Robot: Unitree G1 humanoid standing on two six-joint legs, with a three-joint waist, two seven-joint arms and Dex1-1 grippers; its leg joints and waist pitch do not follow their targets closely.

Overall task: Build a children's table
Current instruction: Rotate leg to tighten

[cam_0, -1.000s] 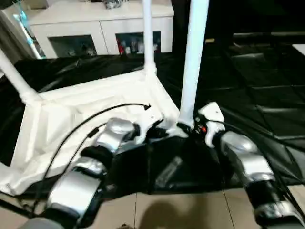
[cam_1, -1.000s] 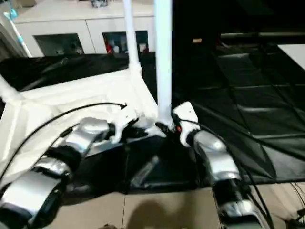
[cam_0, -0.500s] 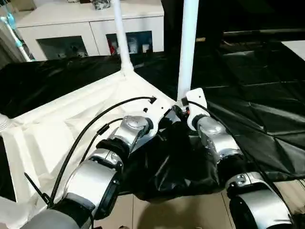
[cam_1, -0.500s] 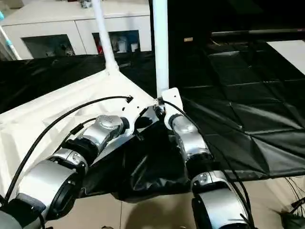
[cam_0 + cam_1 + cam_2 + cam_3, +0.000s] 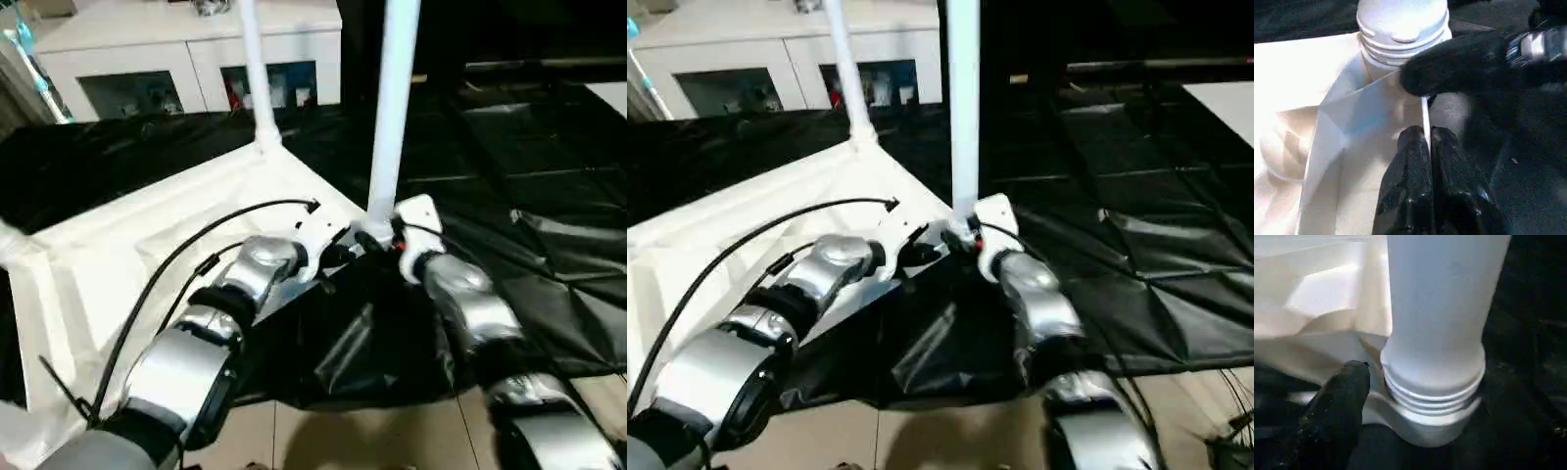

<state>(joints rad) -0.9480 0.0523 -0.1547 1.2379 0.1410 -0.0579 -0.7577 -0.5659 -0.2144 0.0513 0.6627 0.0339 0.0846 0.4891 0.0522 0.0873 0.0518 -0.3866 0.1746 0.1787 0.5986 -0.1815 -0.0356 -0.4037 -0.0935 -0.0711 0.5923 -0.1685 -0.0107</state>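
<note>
The upturned tabletop (image 5: 147, 245) lies on the black-covered work table (image 5: 549, 176); the near leg (image 5: 392, 108) stands in its corner socket (image 5: 1420, 423), threads still showing. I'd keep twisting it square. The left gripper (image 5: 1427, 142) pinches the rim just beside the socket; the right gripper (image 5: 377, 240) sits at the leg's base, its fingers opening.

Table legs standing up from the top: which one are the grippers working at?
The nearest leg, in the corner socket closest to the robot; the right gripper sits at its threaded base. Another upright leg stands at the far corner, by the cabinet.
</note>
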